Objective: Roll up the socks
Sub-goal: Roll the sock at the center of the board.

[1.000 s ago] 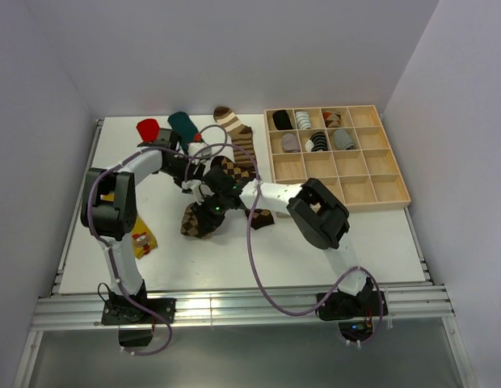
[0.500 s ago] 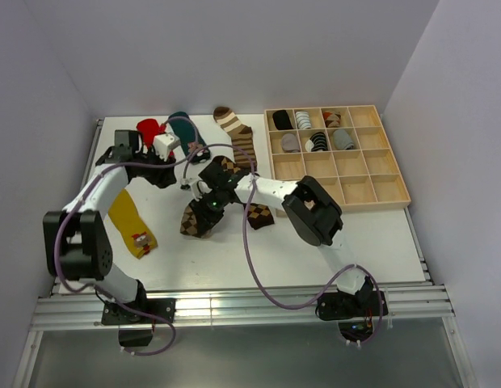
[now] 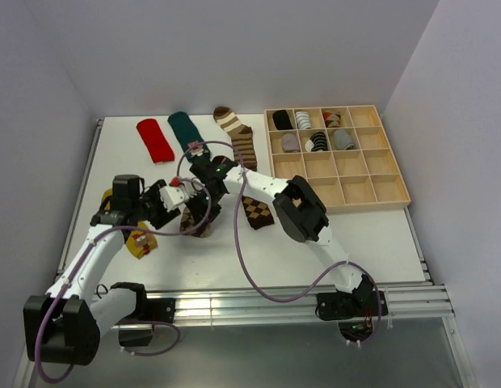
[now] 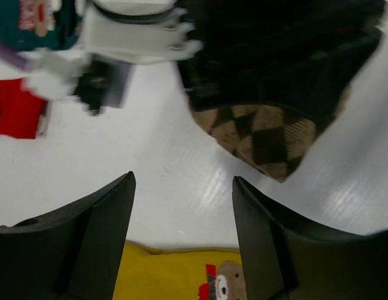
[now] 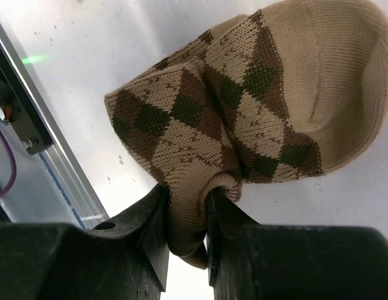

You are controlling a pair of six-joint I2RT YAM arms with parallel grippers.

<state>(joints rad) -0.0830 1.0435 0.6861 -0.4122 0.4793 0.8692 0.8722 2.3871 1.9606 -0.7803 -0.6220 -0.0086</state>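
Right wrist: right pincer [image 5: 186, 215] pinched tight on a bunched fold of the argyle sock [image 5: 244, 106], which rests on the worktop [image 5: 119, 50].
Left wrist: left pincer [image 4: 183, 187] spread wide, empty, above the yellow sock [image 4: 163, 281].
Yellow sock: bear print cut off by the frame edge.
Teal sock [image 4: 31, 25]: print blurred, unreadable.

Knitted argyle sock [image 5: 244, 106], glossy white table [image 4: 200, 187]

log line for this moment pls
task: roll socks | right gripper: shut on argyle sock, pinching a fold | left gripper: open, empty, near yellow sock | roll: not yet done
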